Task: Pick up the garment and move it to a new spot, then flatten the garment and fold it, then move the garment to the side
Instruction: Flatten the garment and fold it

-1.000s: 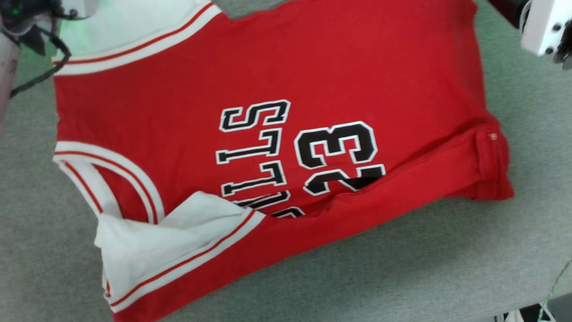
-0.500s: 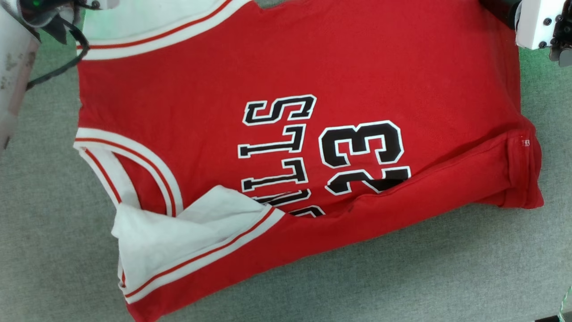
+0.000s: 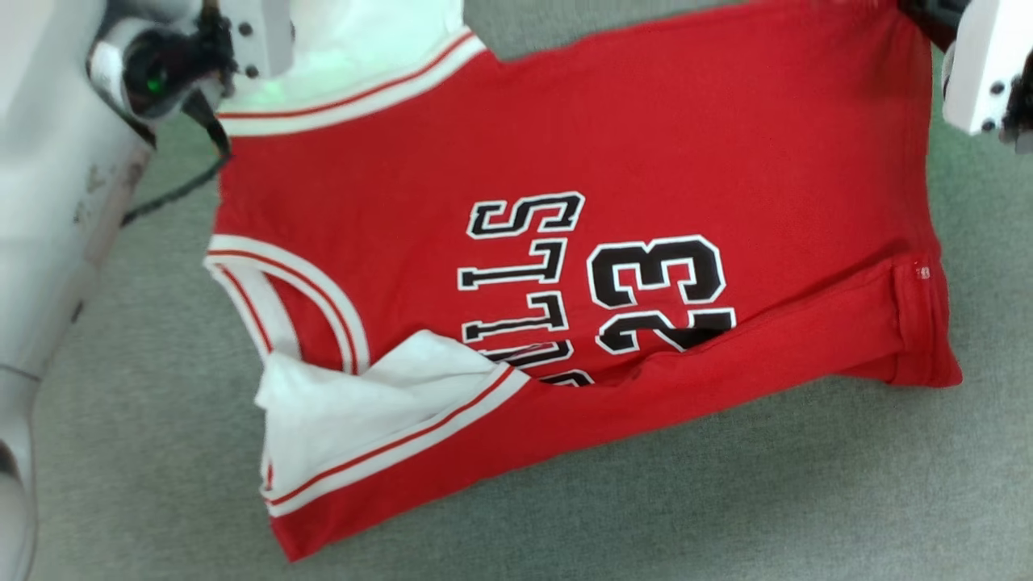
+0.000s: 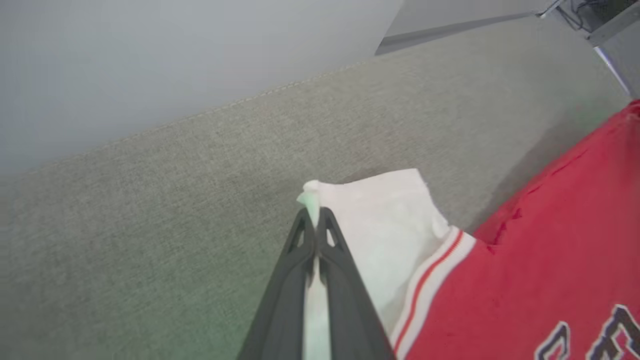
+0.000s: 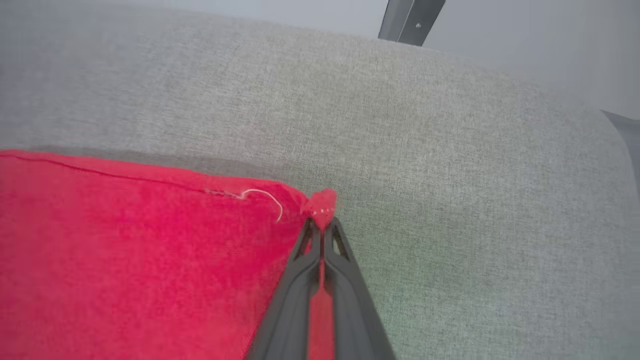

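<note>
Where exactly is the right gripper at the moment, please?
In the right wrist view, the right gripper is shut on a red corner of the garment, over the grey fabric surface, at the head view's upper right.

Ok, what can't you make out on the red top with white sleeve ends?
Head view: black lettering on the red fabric top, lower letters under the folded red flap.
Head view: the far white sleeve end, cut by the top edge.
Wrist views: cloth pinched inside the left gripper and right gripper, covered by their shut fingers.
</note>
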`<state>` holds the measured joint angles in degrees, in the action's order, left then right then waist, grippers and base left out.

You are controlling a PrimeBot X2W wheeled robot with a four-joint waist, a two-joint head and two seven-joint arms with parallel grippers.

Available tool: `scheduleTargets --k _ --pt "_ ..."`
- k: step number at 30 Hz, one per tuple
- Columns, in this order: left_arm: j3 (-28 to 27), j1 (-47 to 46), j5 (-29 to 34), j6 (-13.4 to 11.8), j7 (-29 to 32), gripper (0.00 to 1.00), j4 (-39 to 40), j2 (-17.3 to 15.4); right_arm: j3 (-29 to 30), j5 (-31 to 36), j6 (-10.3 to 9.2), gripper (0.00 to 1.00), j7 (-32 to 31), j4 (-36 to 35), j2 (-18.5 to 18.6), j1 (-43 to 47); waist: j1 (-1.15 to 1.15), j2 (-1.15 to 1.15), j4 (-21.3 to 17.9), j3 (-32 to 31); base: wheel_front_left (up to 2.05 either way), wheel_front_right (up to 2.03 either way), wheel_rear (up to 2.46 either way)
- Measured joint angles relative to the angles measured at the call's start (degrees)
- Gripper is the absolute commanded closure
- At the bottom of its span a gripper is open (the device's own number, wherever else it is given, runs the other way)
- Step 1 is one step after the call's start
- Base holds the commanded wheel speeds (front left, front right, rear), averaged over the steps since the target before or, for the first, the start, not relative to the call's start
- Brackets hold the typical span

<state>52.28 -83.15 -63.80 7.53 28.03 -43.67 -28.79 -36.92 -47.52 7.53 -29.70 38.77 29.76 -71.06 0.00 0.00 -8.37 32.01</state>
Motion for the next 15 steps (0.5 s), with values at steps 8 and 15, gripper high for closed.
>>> scheduleTargets --k 8,15 --pt "2.42 7.36 -5.06 0.0 -6.44 1.0 11.32 -4.13 -3.69 -4.64 0.0 1.0 1.47 -7.27 6.97 6.93 0.0 0.0 2.7 -6.33 0.0 0.0 0.0" --pt "3.2 19.14 -7.89 0.0 -13.35 1.0 24.03 -10.68 -4.09 -7.44 0.0 1.0 1.3 -15.88 13.73 16.92 0.0 0.0 5.26 -10.85 0.0 0.0 0.0"
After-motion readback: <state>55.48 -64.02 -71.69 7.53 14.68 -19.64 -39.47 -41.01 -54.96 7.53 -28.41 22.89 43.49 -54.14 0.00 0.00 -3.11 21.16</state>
